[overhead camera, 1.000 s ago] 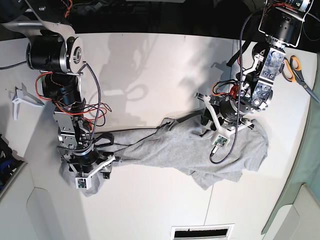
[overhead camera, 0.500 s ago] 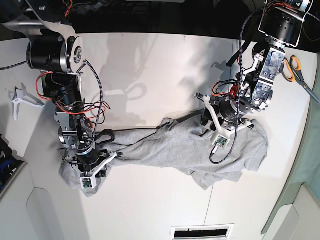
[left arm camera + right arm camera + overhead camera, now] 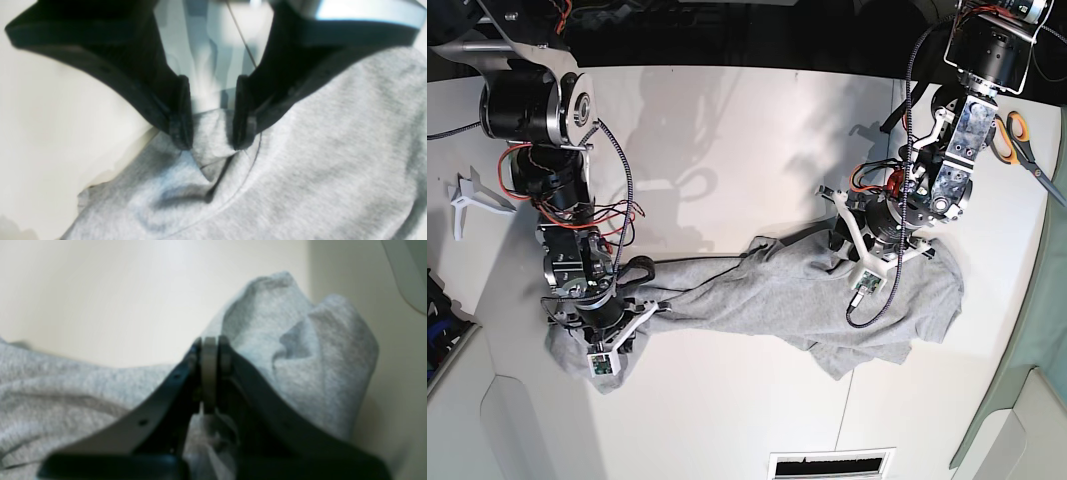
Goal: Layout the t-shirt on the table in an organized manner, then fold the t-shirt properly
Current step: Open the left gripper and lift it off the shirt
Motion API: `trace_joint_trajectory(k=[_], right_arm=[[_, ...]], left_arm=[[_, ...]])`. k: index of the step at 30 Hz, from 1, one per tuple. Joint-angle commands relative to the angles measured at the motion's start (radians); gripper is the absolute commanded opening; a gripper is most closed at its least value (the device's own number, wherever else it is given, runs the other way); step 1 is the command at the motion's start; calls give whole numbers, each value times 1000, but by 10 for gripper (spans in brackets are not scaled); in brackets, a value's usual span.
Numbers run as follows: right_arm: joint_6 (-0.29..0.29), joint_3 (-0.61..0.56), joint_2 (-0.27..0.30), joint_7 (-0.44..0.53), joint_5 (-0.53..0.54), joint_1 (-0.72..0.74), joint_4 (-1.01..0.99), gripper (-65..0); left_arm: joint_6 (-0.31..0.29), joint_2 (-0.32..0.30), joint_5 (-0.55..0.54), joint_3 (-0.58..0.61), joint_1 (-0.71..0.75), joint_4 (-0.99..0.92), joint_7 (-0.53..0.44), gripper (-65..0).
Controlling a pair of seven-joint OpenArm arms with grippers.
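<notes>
The large light heather-grey soft cotton t-shirt (image 3: 827,300) is spread in a crumpled band across the wide flat white desk (image 3: 727,140), stretched between the two arms, its broader bunched part lying toward the right of the base view and a narrow end reaching to the left.

The right hand (image 3: 209,380) is seen pinched shut on a fold of the t-shirt (image 3: 293,350), its black fingers (image 3: 160,396) pressed together with a thin layer of grey cloth between them. A second ago this hand was held wide above the cloth; the fingers have since been brought together. In the base view the right hand (image 3: 599,335) is now set a little lower and nearer the shirt's left end than before, and the wrist is turned slightly.

The left hand (image 3: 209,133) is held partly closed around a raised ridge of the t-shirt (image 3: 317,150), the cloth lying loose between the two black fingertips (image 3: 181,126). Its stance is unchanged from the earlier picture, and in the base view the left hand (image 3: 867,262) is found over the same spot of the shirt's upper edge.

A pair of orange-handled scissors (image 3: 1017,140) is left on the desk's far right edge, as before.
</notes>
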Motion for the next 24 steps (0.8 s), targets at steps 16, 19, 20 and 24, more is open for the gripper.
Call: trace_joint_trajectory(k=[16, 19, 20, 24], right_arm=[[15, 0, 5, 27, 5, 35, 19, -650], [15, 0, 5, 27, 5, 35, 19, -650], [15, 0, 5, 27, 5, 35, 19, -650], [15, 0, 5, 27, 5, 35, 19, -650]], left_arm=[[8, -73, -4, -86, -21, 158, 11, -409], [-8, -77, -3, -85, -18, 158, 16, -409], [-24, -77, -3, -85, -15, 155, 15, -409], [-122, -77, -4, -74, -11, 115, 14, -392]])
